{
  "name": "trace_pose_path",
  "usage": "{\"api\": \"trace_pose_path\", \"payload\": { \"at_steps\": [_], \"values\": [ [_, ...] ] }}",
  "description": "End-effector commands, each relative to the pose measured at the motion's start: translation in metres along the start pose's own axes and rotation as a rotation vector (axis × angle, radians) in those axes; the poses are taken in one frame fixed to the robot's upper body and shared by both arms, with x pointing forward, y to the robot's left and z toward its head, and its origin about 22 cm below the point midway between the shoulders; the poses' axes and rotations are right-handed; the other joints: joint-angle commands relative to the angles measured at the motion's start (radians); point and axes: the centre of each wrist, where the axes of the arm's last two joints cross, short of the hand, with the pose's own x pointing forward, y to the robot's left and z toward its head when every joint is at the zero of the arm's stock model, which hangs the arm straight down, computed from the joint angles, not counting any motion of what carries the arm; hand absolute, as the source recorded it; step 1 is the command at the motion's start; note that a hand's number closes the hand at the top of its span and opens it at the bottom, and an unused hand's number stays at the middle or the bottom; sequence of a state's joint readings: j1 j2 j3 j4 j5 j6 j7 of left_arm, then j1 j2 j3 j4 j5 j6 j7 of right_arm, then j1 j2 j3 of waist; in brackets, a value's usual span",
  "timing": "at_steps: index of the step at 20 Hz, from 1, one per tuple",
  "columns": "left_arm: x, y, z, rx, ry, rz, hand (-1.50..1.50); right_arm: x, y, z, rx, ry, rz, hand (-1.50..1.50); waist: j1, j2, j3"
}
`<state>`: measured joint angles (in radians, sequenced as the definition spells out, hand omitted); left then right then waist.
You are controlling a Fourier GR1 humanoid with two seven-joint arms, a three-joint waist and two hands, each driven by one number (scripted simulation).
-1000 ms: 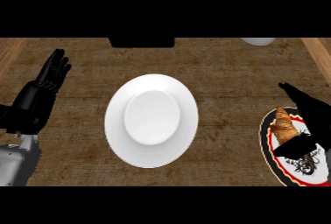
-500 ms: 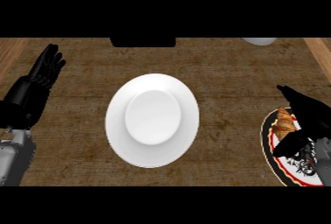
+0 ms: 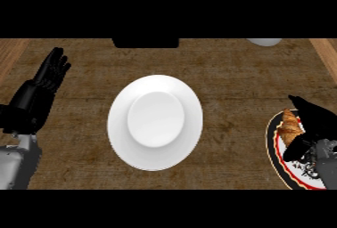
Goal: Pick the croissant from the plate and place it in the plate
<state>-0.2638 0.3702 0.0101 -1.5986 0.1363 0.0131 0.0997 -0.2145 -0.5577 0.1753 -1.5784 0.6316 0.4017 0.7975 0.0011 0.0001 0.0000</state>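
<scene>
A white plate [image 3: 155, 122] lies in the middle of the counter. At the right edge a dark-rimmed patterned plate [image 3: 275, 147] carries the golden croissant [image 3: 287, 127] on its upper left part. My right hand [image 3: 317, 127] is over that plate, open, with its fingers above the croissant and its thumb below it; it hides the croissant's right side. Whether it touches the croissant I cannot tell. My left hand [image 3: 34, 100] rests open at the left edge, fingers up, well apart from the white plate.
A dark object [image 3: 145, 42] sits at the counter's far edge, and part of a white object [image 3: 265, 42] shows at the far right. Lighter wooden strips [image 3: 9, 53] border the counter on both sides.
My right hand has slid a little toward the near edge over the patterned plate, closing in around the croissant. The left hand has shifted only slightly.
</scene>
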Motion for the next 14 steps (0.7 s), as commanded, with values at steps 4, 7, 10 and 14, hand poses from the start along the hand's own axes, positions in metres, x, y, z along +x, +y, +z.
{"api": "trace_pose_path", "payload": {
  "at_steps": [4, 7, 10, 14],
  "values": [
    [0.009, 0.007, -0.007, 0.006, -0.014, -0.012, 0.0, -0.021, 0.017, -0.009, 0.04, 0.014, 0.002, -1.5, -0.003, -0.001, 0.0],
    [-0.001, 0.012, 0.001, 0.01, -0.012, 0.002, 0.0, -0.019, 0.011, -0.027, 0.072, -0.004, -0.006, -1.5, 0.001, 0.0, 0.0],
    [-0.011, 0.005, 0.015, 0.014, -0.003, -0.005, 0.0, -0.03, 0.054, -0.03, 0.092, 0.036, 0.022, -1.5, 0.001, 0.0, 0.0],
    [0.001, 0.031, 0.005, -0.001, -0.014, -0.004, 0.0, -0.011, 0.051, -0.047, 0.1, 0.058, 0.04, -1.5, 0.003, 0.001, 0.0]
  ]
}}
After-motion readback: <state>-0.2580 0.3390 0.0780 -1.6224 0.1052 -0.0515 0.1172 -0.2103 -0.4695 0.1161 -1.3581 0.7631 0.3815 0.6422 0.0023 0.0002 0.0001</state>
